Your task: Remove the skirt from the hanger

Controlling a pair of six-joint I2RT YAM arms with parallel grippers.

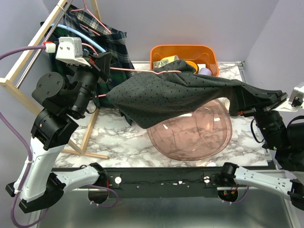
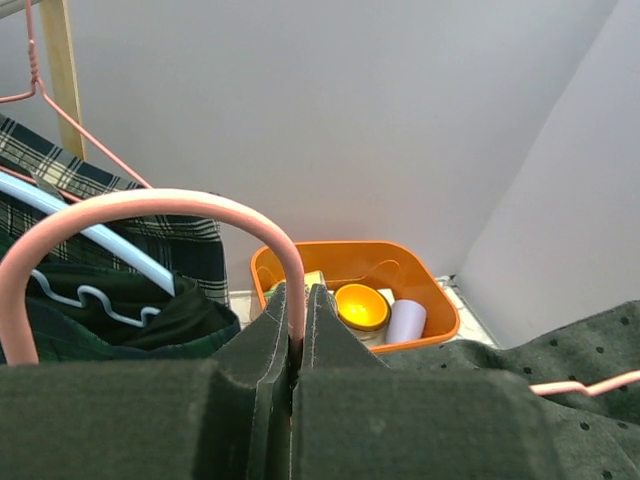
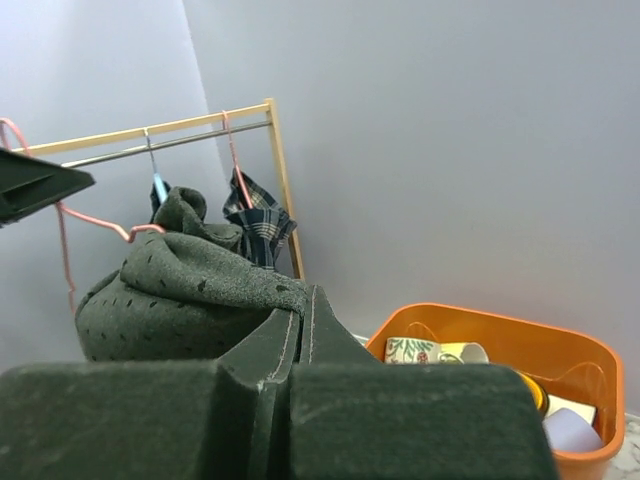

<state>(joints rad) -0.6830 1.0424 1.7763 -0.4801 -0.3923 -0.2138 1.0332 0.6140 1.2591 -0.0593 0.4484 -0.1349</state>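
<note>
A dark grey dotted skirt [image 1: 175, 92] stretches in the air between my two grippers, above the table. It still hangs on a pink wire hanger [image 1: 137, 71], whose arm runs along its top edge. My left gripper [image 1: 103, 61] is shut on the hanger's hook [image 2: 180, 205] at the left. My right gripper [image 1: 237, 102] is shut on the skirt's right end [image 3: 200, 275]. The skirt also shows in the left wrist view [image 2: 560, 370]. Part of the hanger is hidden inside the cloth.
A wooden clothes rack [image 1: 26, 61] at the left holds plaid skirts [image 1: 111, 45] on other hangers. An orange bin [image 1: 184, 50] with cups and a yellow bowl [image 2: 362, 305] stands at the back. A clear pink dome bowl [image 1: 194, 130] lies under the skirt.
</note>
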